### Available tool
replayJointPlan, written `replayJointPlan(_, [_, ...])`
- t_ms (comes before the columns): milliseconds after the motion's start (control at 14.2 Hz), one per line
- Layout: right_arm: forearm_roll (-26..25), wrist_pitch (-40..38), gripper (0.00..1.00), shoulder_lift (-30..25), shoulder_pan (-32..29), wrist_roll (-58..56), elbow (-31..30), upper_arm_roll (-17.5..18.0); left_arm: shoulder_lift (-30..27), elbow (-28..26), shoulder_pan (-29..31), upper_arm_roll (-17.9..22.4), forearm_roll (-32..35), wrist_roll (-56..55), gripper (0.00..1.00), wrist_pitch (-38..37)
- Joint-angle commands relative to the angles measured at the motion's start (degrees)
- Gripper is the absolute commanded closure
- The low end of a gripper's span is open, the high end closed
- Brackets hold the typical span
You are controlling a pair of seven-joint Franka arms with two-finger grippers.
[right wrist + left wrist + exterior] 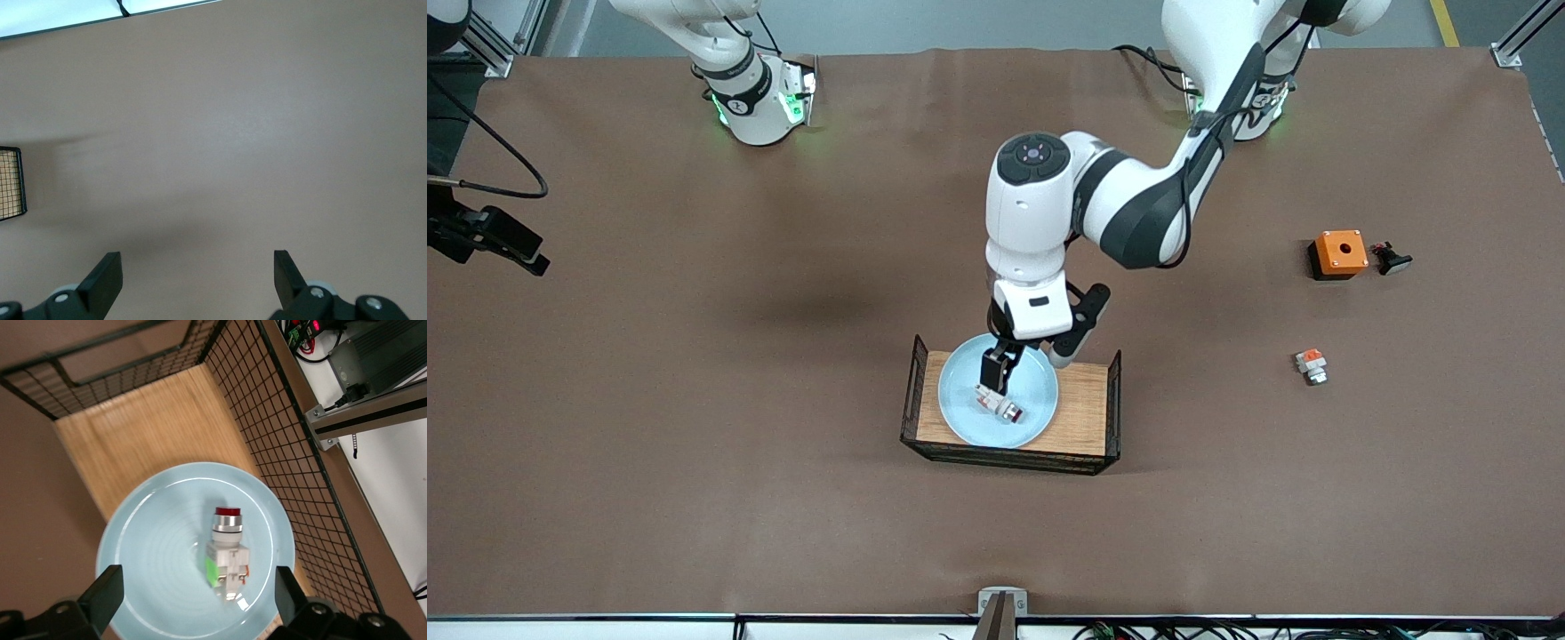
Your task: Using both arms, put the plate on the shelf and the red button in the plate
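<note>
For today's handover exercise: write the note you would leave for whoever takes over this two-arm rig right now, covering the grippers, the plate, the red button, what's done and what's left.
Left gripper: open, over the plate, fingers spread clear of the red button.
Right gripper: open, holding nothing, over bare table; that arm waits.
The plate sits in the wire-sided wooden tray. The red button lies on its side in the plate.
Done: plate and button both look placed.
Left: probably only lifting the left arm clear.

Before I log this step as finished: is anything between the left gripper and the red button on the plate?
Nothing visible. The left gripper hangs open over the red button, which lies on the plate in the tray.
</note>
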Motion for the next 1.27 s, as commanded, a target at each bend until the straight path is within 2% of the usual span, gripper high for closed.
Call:
replayJointPlan(0, [-0.68,0.38,0.0,-1.21,0.02,0.11,-1.11,0.42,-3.88,-0.74,0.34,-0.39,-0.69,5.28,0.0,-5.92])
replayJointPlan(211, [-0.68,0.38,0.0,-1.21,0.02,0.12,-1.11,0.42,-7.31,-0.74,4.1,-0.3,-4.2,16.33,0.0,-13.74])
replayJointPlan(281, [-0.68,0.38,0.0,-1.21,0.1,0.12,-1.11,0.42,-9.15,-0.74,7.16,-0.3,-6.65,23.34,0.0,-18.12])
replayJointPlan(422, [-0.68,0.38,0.0,-1.21,0.11,0.12,-1.11,0.42,-12.05,-0.83,11.57,-0.3,-8.34,30.32,0.0,-22.36])
replayJointPlan(914, [-0.68,-0.06,0.0,-1.21,0.98,0.2,-1.11,0.51,-18.48,-0.83,26.25,-0.3,-11.6,57.12,0.0,-35.63])
replayJointPlan(1195, [-0.68,-1.82,0.0,-1.38,0.98,-0.58,-1.11,0.51,-20.32,-1.0,32.84,-0.3,-11.6,71.54,0.0,-38.64])
